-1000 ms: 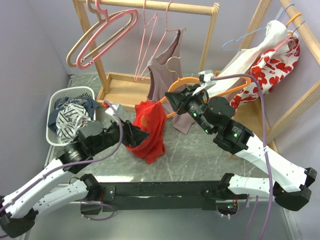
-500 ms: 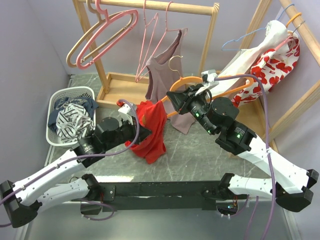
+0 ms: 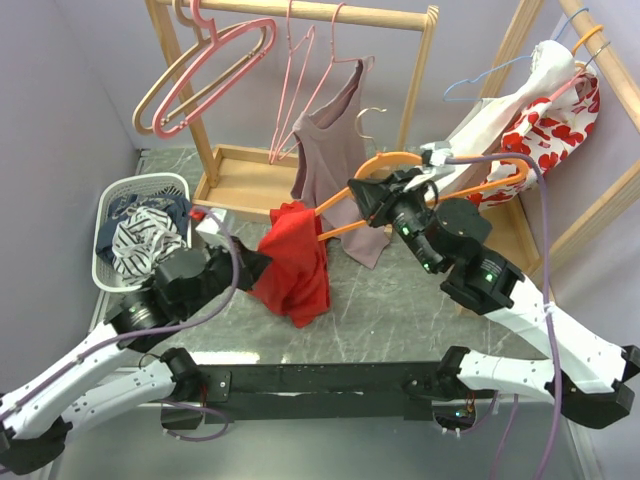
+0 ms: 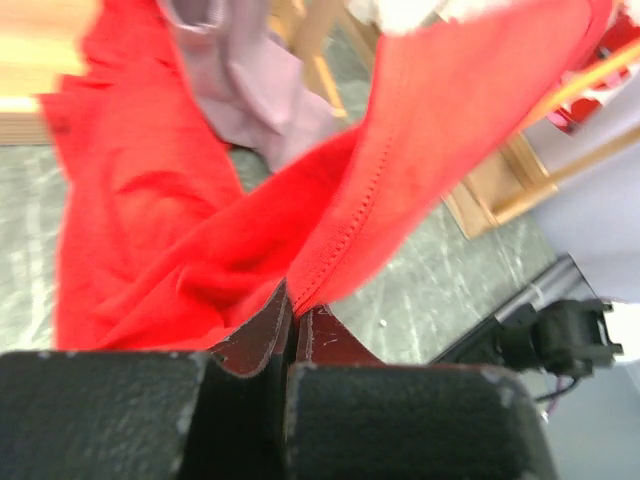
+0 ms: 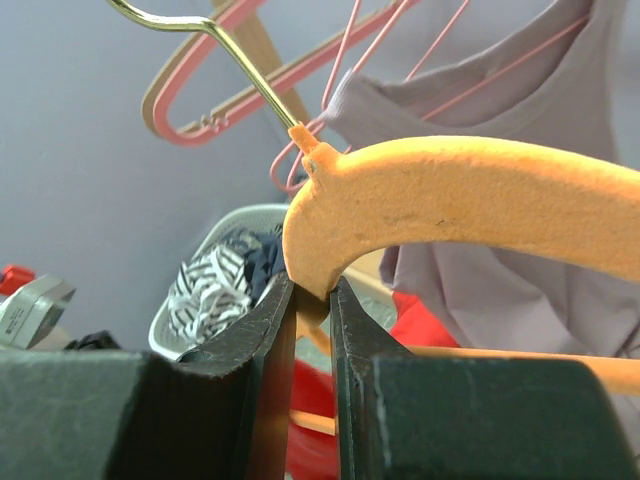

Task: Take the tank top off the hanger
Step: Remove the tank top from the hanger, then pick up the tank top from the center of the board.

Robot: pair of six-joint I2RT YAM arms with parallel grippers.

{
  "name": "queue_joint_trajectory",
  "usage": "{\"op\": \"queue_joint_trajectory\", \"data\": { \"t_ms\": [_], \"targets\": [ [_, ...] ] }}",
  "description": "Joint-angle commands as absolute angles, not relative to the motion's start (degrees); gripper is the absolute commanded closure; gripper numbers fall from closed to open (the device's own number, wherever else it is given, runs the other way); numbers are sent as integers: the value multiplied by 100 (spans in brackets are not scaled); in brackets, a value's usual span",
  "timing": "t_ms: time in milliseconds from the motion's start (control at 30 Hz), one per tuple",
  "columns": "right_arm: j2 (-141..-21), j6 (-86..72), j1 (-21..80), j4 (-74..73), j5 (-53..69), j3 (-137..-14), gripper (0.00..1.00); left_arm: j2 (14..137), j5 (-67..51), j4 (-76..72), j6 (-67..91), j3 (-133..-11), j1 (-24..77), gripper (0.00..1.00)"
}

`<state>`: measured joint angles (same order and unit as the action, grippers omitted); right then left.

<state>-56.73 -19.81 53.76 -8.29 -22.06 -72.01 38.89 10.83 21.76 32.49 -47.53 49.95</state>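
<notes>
A red tank top [image 3: 295,265] hangs off the left end of an orange hanger [image 3: 396,158], drooping toward the table. My right gripper [image 3: 366,197] is shut on the hanger's curved neck [image 5: 450,190], just below its metal hook; the jaws [image 5: 312,290] pinch the orange bar. My left gripper [image 3: 257,268] is low at the garment's left side, shut on a stitched hem of the red fabric [image 4: 180,220], which runs out from between the closed fingertips [image 4: 296,305]. The hanger's right arm reaches toward the rack on the right.
A white basket [image 3: 140,183] of clothes sits at the left. Behind, a wooden rack [image 3: 330,12] carries pink hangers [image 3: 215,70] and a mauve top [image 3: 335,150]. A heart-print garment [image 3: 545,135] hangs on the right rack. A wooden base tray [image 3: 245,170] lies under the back rack.
My left gripper closed on the red fabric and drew back to the left with it. The right arm lifted the hanger up and to the right.
</notes>
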Motion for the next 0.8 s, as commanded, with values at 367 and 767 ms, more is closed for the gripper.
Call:
{"op": "queue_joint_trajectory", "data": {
  "t_ms": [367, 767],
  "targets": [
    [-5001, -1653, 5432, -773, -3076, -7242, 100, 4393, 2560, 3517, 4017, -5256, 5010, 99],
    [-4852, -1635, 5432, -729, -2988, -7023, 100, 7162, 993, 1891, 3832, -5345, 4009, 93]
  ]
}}
